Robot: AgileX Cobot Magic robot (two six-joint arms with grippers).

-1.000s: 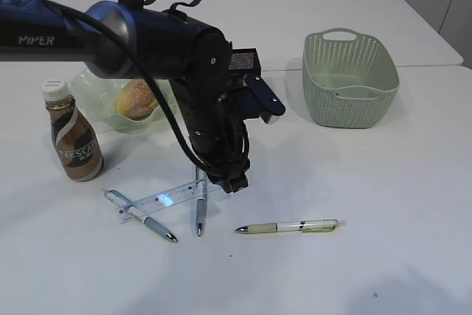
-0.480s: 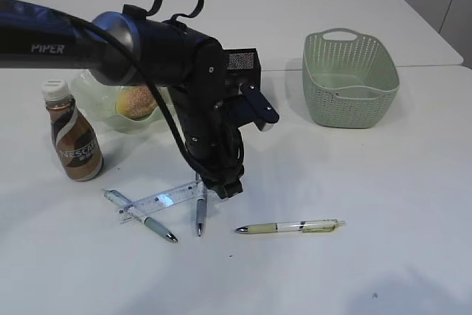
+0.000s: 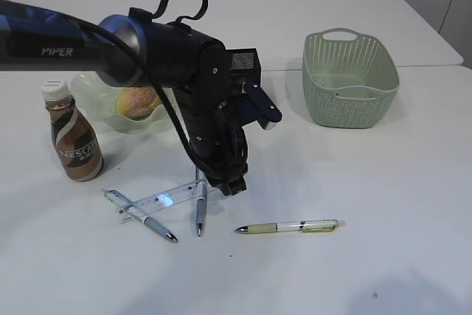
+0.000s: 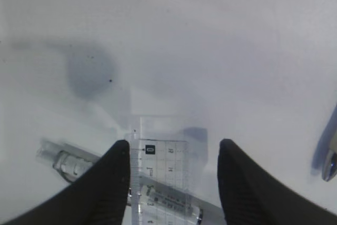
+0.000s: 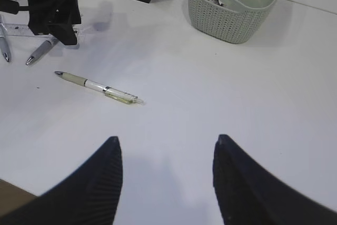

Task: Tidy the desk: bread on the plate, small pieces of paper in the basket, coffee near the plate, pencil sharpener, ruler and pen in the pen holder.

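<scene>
The left gripper (image 4: 174, 183) hovers with jaws spread, grasping nothing, above the ruler (image 3: 164, 199) lying across two pens near the coffee (image 3: 74, 140) at the desk's (image 3: 383, 204) left, where a clean pickup likely means straddling its narrow edges squarely.

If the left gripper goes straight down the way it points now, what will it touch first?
Most likely the ruler: in the left wrist view its end lies between the open fingers of the left gripper, with a pen across it. How far above it the gripper is, is unclear.
</scene>
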